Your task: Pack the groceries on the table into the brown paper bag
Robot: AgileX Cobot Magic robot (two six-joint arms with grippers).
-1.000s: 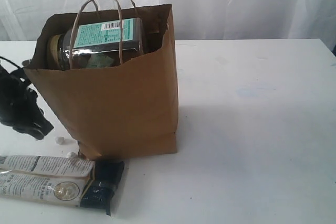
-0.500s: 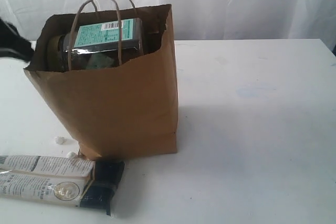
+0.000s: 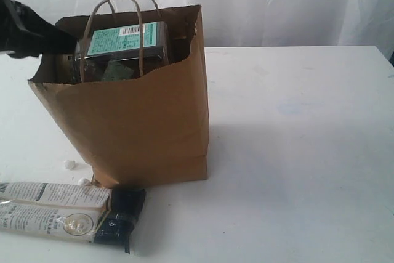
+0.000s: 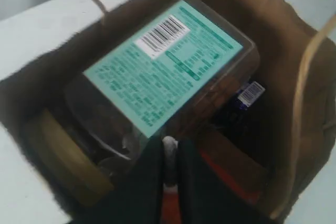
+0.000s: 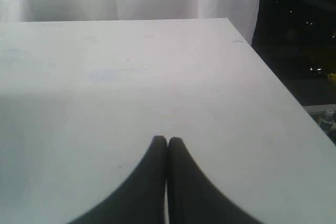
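The brown paper bag (image 3: 141, 121) stands open on the white table (image 3: 295, 152). Inside lies the clear jar (image 4: 157, 77) on its side, teal label up, yellow lid (image 4: 60, 169) toward the bag's wall. Beside it show a dark can (image 4: 244, 98) and an orange-brown pouch (image 4: 231, 169). My left gripper (image 4: 169, 148) hangs over the bag's left rim (image 3: 71, 44), shut on a small white lump (image 4: 169, 145). The long white-black twin packet (image 3: 61, 214) lies on the table in front of the bag. My right gripper (image 5: 167, 141) is shut and empty over bare table.
Two small white crumbs (image 3: 69, 164) lie on the table by the bag's lower left corner. The bag's twine handles (image 3: 117, 4) stand up above its mouth. The table's edge (image 5: 278, 82) runs close beside the right gripper. A white curtain hangs behind.
My left gripper has risen from table height left of the bag and moved right, over the bag's open top. The bag, packet and right gripper have not moved.
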